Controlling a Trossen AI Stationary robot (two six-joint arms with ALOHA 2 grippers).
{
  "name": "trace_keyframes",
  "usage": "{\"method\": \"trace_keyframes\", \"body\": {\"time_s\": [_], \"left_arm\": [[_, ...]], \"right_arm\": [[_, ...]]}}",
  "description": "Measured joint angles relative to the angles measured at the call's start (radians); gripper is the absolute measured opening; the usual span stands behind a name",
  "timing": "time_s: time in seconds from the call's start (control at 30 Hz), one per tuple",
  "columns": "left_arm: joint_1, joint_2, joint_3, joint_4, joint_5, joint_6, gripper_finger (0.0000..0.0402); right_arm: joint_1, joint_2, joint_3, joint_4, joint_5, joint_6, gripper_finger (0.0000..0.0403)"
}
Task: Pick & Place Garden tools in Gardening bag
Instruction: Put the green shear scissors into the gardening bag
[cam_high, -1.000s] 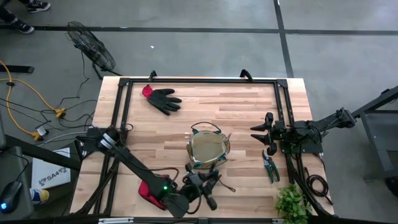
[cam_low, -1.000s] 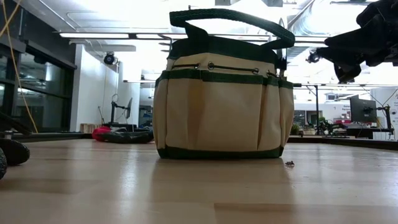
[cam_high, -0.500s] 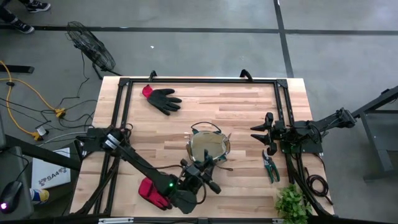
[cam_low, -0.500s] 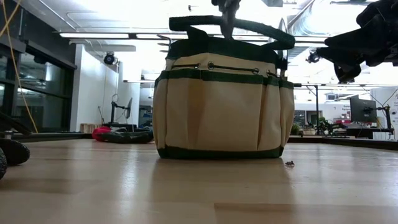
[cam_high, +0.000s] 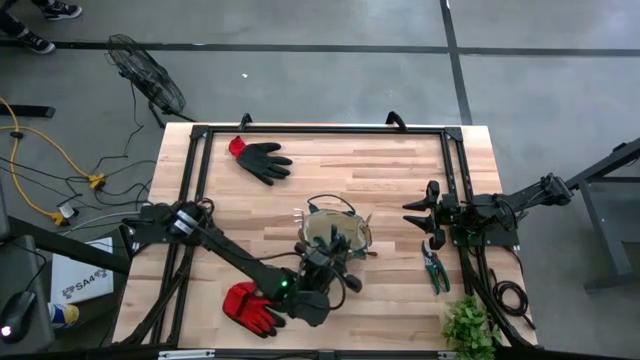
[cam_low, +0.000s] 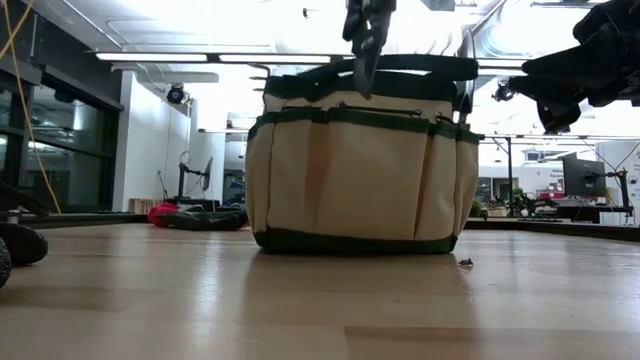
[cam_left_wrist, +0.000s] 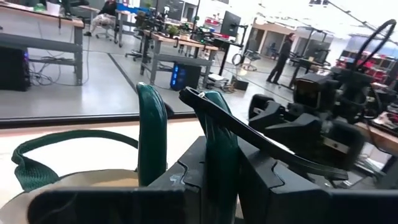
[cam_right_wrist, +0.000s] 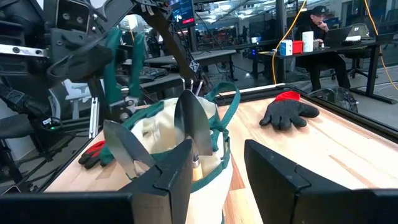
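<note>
The gardening bag (cam_high: 335, 235) stands upright near the table's middle. Two silver trowels (cam_right_wrist: 193, 124) stick up out of it. My left gripper (cam_high: 325, 262) is over the bag's near rim, shut on green-handled pruners (cam_left_wrist: 217, 140). Their lower end (cam_low: 365, 45) hangs just above the bag's top (cam_low: 360, 80). A second pair of pruners (cam_high: 435, 268) lies on the table near my right gripper (cam_high: 425, 215), which waits open at the right edge. A black-and-red glove (cam_high: 262, 158) lies at the far left. A red glove (cam_high: 250, 305) lies near the front edge. My left gripper pinches one of the pruners' two green handles (cam_left_wrist: 152, 134) between its two fingers (cam_left_wrist: 180, 180). The fingers reach in level from the table's near left and lie across that handle. The pruners are lifted clear of the table, with one end pointing down at the bag's opening.
A leafy green plant (cam_high: 470, 325) stands at the near right corner. A black frame (cam_high: 320, 130) runs round the table's far and side edges. Bare wood lies between the bag and the far edge.
My left gripper has carried the pruners from the table's near edge toward the bag and turned as it went. It now hangs over the bag's near rim. In the low view the bag's handle loop has sunk lower than before.
</note>
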Motion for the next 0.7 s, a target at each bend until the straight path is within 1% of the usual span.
{"method": "trace_keyframes", "body": {"time_s": [0.2,0.7], "left_arm": [[0.023,0.0,0.0,-0.039,-0.001,0.0,0.0048],[0.028,0.0,0.0,-0.161,-0.009,-0.002,0.0048]], "right_arm": [[0.0,0.0,0.0,0.0,0.0,0.0,0.0137],[0.0,0.0,0.0,0.0,0.0,0.0,0.0137]]}}
